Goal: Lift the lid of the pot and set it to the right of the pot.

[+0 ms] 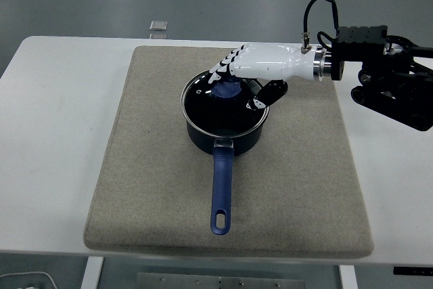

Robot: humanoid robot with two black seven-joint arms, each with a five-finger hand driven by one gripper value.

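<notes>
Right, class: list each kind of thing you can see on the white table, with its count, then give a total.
Pot: 1
Pot lid: 1
Mat: 1
Small clear object at the table's far edge: 1
Total: 4
</notes>
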